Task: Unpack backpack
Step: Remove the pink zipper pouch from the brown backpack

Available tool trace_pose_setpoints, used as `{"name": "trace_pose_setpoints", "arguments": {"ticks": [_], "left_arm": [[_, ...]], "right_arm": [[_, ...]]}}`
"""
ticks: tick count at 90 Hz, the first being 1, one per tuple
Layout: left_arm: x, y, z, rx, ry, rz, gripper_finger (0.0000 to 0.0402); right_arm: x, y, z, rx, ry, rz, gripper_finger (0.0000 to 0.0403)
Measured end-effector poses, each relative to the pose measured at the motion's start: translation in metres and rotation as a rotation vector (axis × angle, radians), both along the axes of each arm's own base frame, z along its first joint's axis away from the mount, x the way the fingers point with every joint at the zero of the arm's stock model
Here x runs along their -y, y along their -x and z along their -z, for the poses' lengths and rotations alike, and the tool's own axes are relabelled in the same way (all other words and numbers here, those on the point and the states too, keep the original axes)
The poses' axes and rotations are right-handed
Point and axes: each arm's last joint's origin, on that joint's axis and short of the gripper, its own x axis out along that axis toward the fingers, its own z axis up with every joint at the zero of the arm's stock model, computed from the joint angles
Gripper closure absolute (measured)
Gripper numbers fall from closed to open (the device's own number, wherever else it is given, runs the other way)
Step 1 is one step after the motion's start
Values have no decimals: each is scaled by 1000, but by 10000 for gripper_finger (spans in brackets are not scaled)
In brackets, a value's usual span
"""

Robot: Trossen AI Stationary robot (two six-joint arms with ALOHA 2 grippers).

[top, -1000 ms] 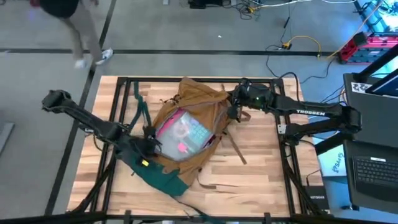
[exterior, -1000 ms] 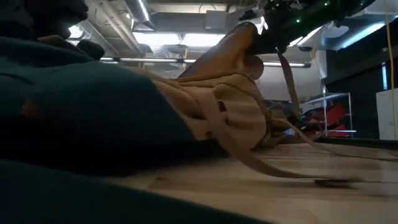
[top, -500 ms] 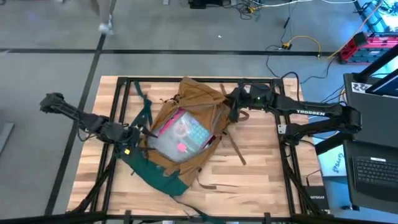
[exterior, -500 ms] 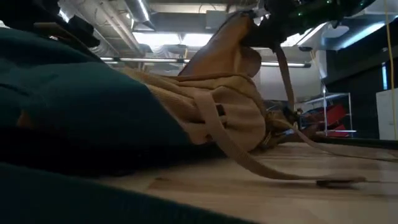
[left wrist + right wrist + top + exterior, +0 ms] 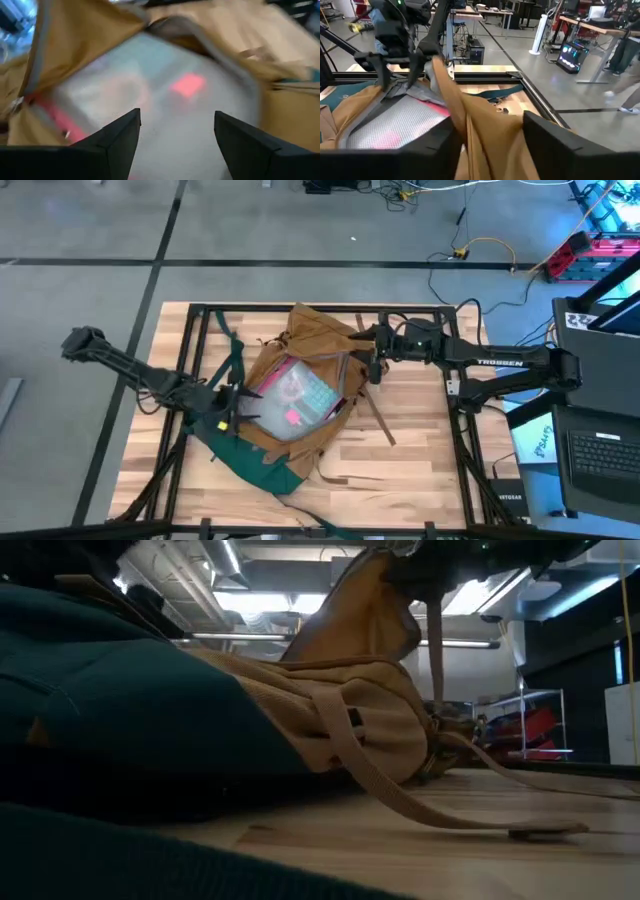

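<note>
The tan-brown backpack lies on the table on its side, with its teal base toward the near left. Its opening gapes upward. Inside, against the grey lining, lies a clear pink-edged pouch. My left gripper is open at the opening's left rim, and the pouch shows just ahead between its fingers. My right gripper is open around the backpack's tan fabric at the opening's right side. My right gripper has a fold of the tan fabric at the opening's right edge between its two parted fingers. It comes in from the table's right. The fabric rises in a peak above the backpack, which rests on the table. Whether my left gripper touches the pouch or the rim, I cannot tell.
Loose tan straps trail from the backpack over the wood toward the near right. Teal straps run toward the far left. Black frame rails border the table. A laptop stands off the table's right side.
My left gripper drew back toward the table's left edge, then came back to the opening's left rim. My right gripper has moved slightly toward the near edge and up with the tan fabric, so the fabric's peak stands higher. A person at the far left has walked out of view.
</note>
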Motion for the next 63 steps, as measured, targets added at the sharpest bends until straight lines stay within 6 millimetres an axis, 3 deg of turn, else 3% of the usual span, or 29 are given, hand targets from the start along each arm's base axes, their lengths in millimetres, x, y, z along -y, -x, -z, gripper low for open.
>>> {"name": "trace_pose_setpoints", "arguments": {"ticks": [9, 43, 63], "left_arm": [[-7, -5, 4, -25, 17, -57, 165], [-35, -22, 16, -95, 121, -108, 165], [-48, -28, 28, -171, 184, -101, 165]], "right_arm": [[0, 0, -3, 26, 39, -7, 175], [-4, 2, -24, 205, 211, -141, 158], [-6, 0, -20, 187, 155, -225, 158]]}}
